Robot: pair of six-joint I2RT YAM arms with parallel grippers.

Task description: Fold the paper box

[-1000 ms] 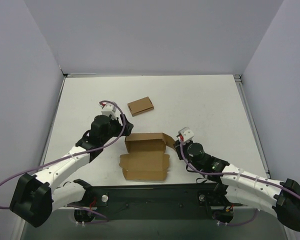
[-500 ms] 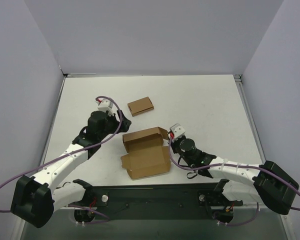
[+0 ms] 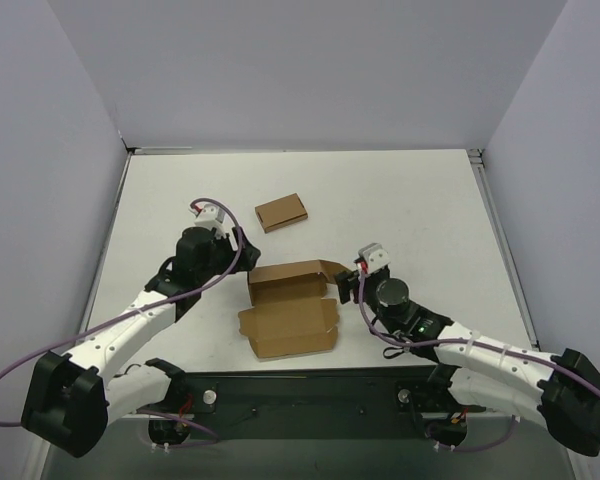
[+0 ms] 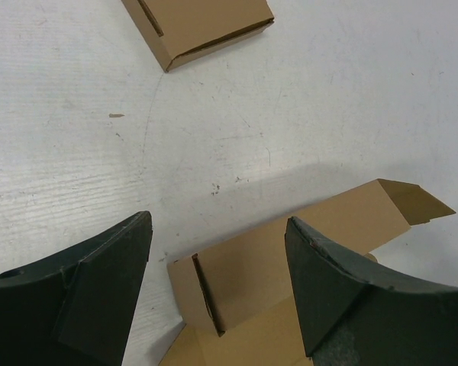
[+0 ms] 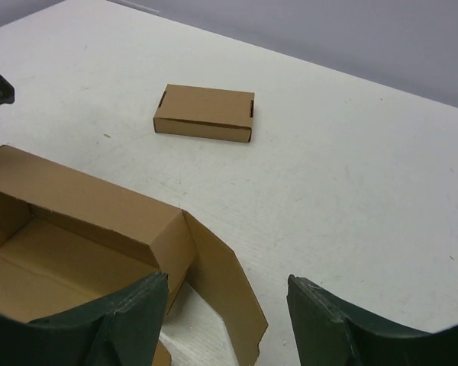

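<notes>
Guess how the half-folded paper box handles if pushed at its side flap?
Probably light: the paper box is thin, empty cardboard, so it likely slides on the smooth white table. Its side flap angles out loose from a crease, so a push there would probably hinge it before the box moves. The open walls may flex if pinched.

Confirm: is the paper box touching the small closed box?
Apart. Top external shows bare table between the paper box and the small closed box.
</notes>
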